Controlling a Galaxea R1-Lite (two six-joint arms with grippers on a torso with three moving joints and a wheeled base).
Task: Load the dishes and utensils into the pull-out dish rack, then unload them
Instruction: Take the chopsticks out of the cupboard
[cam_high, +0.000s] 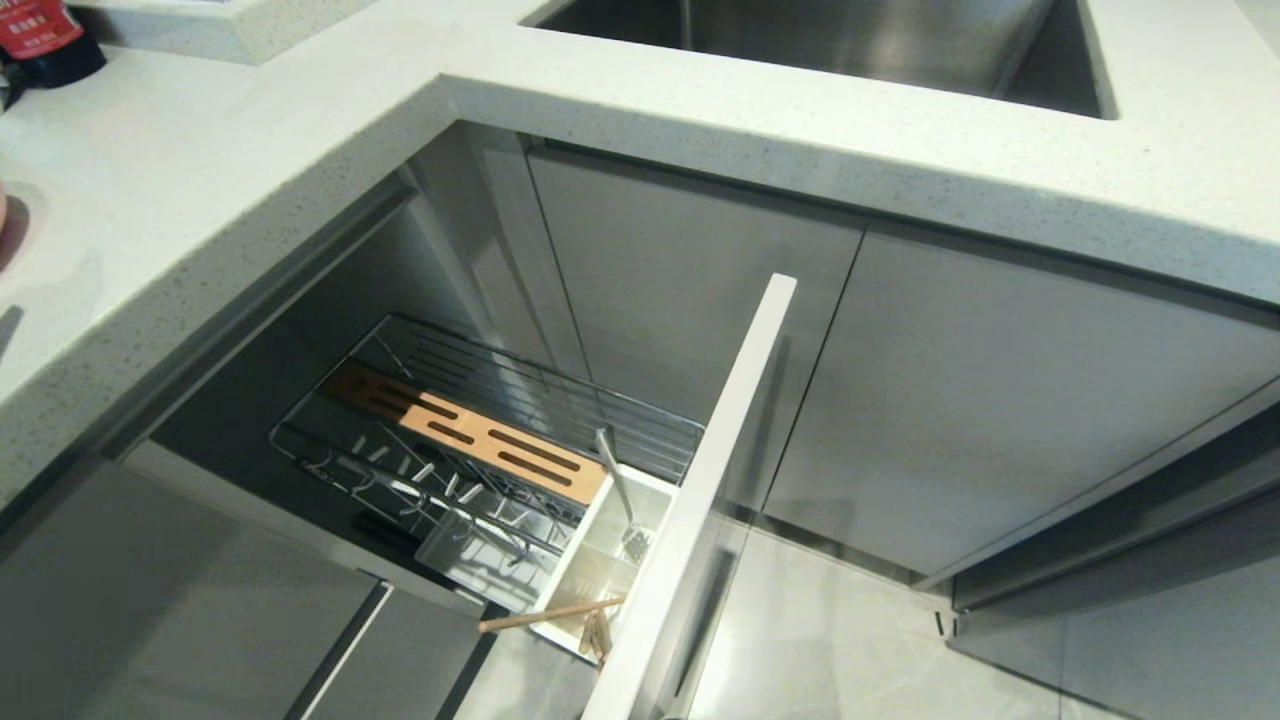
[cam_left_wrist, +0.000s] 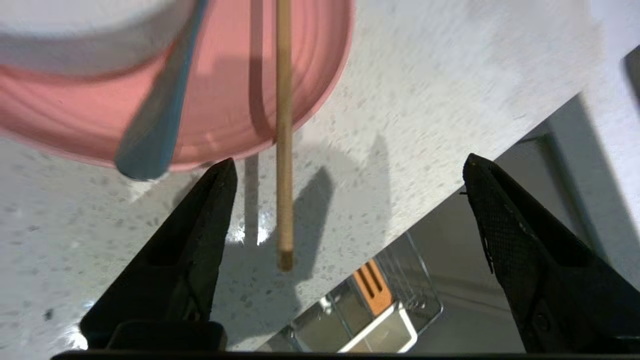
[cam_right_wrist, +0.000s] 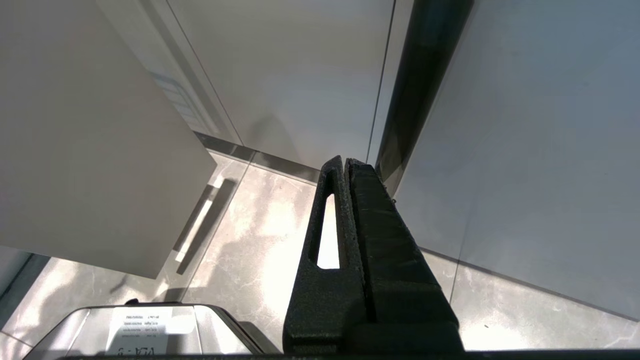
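**Left claw spread over the counter; one chopstick lying across the pink plate**

- My left gripper (cam_left_wrist: 350, 170): fingers wide apart, nothing between them, poised above the speckled white countertop (cam_left_wrist: 100, 250) beside its edge.
- Wooden chopstick (cam_left_wrist: 284, 130): straight ahead of my left claw, in the gap between my two fingers but touching neither. Its far part lies over the pink plate's rim; its near end overhangs the countertop.
- Pale-pink plate (cam_left_wrist: 225, 100): just beyond my left fingertips, flat on the countertop.
- White bowl (cam_left_wrist: 85, 35): sits on the plate, farther from my claw than the chopstick's near end.
- Spoon (cam_left_wrist: 155, 115): its handle slopes out from the bowl across the plate; the end reaches past the rim, close to one of my left fingertips.
- Pull-out dish rack (cam_high: 500, 440): below the counter edge, drawn out, well under my left claw. The wooden strip (cam_high: 470, 430) runs along its middle.
- White utensil caddy (cam_high: 600, 560): at the rack's front end, against the grey cabinet front (cam_high: 700, 500). A metal utensil (cam_high: 622, 500) stands in it; a second chopstick (cam_high: 550, 615) pokes out sideways over its edge.
- My right gripper (cam_right_wrist: 345, 165): fingers pressed together, empty, hanging low beside the cabinet doors above the floor tiles (cam_right_wrist: 240, 240).
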